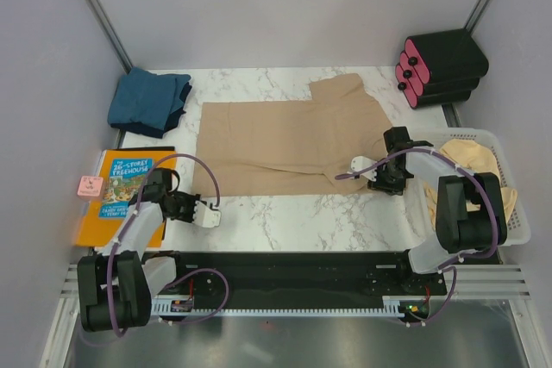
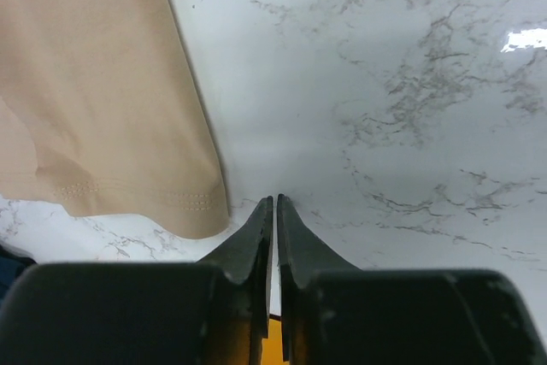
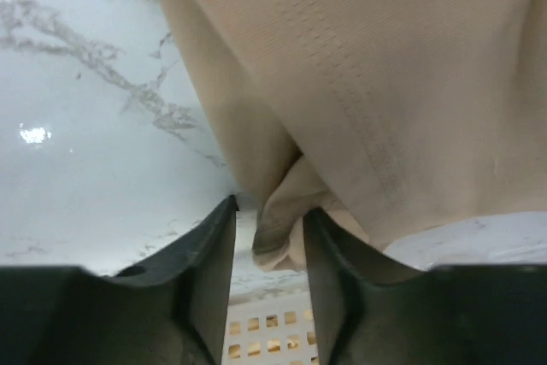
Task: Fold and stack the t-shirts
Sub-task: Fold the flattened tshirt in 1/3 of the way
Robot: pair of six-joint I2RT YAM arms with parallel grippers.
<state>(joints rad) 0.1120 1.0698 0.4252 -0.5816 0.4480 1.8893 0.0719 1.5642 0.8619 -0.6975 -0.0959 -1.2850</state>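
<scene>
L gripper [image 2: 274, 201] shut, empty, over marble [image 2: 410, 126] by corner of tan shirt [image 1: 285, 140] spread mid-table. R gripper [image 3: 269, 207] part open, shirt fold loose between jaws. Book [image 1: 121, 191] reads "26-Storey Treehouse"

An orange picture book [image 1: 116, 180], pink block [image 1: 90, 186], white basket [image 1: 473, 134] and black-pink cases [image 1: 444, 66] sit on the marble table [image 1: 293, 217].

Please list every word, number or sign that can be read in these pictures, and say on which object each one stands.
"26-STOREY TREEHOUSE": on the cover of the orange book.
Smaller lines lower on that cover: too blurred to read.
Mark on the pink tag beside it: too small to read.
Both wrist views: no text.
</scene>
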